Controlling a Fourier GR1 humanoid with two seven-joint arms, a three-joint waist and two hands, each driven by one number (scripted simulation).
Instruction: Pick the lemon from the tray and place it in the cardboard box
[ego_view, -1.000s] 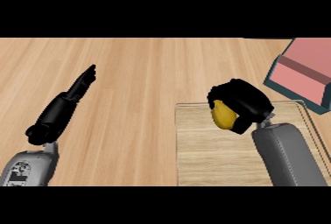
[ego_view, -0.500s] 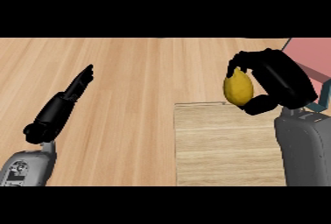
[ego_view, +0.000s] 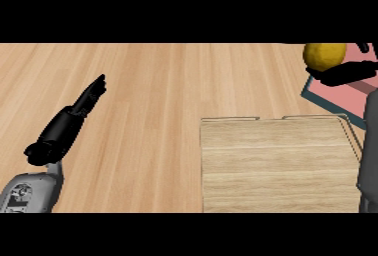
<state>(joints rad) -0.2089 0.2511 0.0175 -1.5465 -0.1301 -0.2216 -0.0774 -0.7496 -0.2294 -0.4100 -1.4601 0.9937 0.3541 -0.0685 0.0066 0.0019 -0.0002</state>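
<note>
The table (ego_view: 162, 85) is light wood with the grain running away from the robot, and that's about all you get of the room since the view looks straight down. One wooden tray (ego_view: 277, 170) with a thin metal rim sits at the lower right, its boards bare. One box (ego_view: 341, 96), pinkish inside with a dark edge, pokes in at the right edge, just past the tray's far corner. One lemon (ego_view: 325, 54), way up at the top right, above the box's corner. The right hand (ego_view: 345, 74) has its black fingers curled around the lemon from below. The left hand (ego_view: 90, 96) is over on the left above the bare table, fingers straight and together, holding nothing.
</note>
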